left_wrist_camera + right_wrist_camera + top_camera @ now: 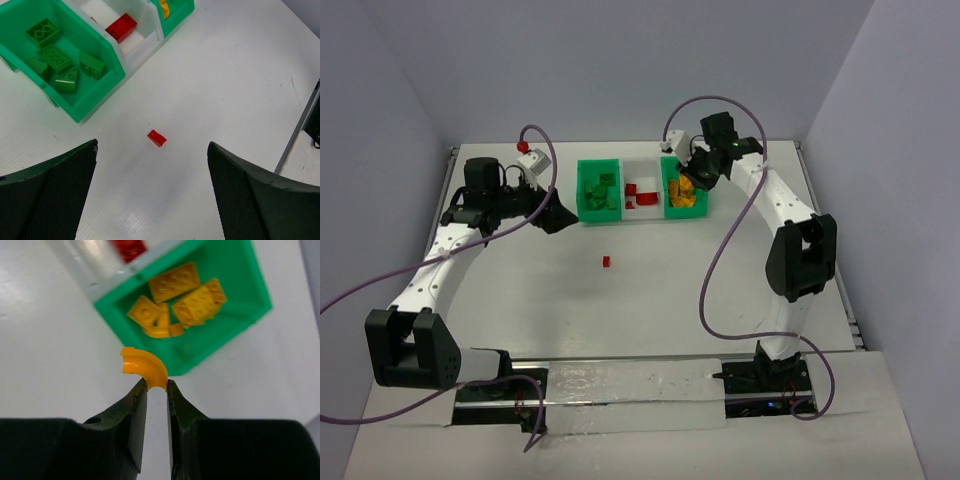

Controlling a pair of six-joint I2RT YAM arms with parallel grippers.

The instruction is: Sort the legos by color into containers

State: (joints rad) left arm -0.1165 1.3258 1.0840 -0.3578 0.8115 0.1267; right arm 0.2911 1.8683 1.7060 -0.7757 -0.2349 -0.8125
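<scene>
Three containers stand in a row at the back: a green bin (583, 196) with green legos (56, 56), a white bin (642, 208) with red legos (121, 26), and a green bin (240, 315) with orange legos (185, 295). One small red lego (606, 262) lies alone on the table in front of them. My left gripper (555, 215) hovers open left of the bins, and the red lego (156, 138) shows just beyond its fingers. My right gripper (156, 384) is shut on an orange curved lego (144, 366), held above the near rim of the orange bin.
Purple cables loop from both arms over the table. The table's raised rail (820, 200) runs along the right side, close to the right arm.
</scene>
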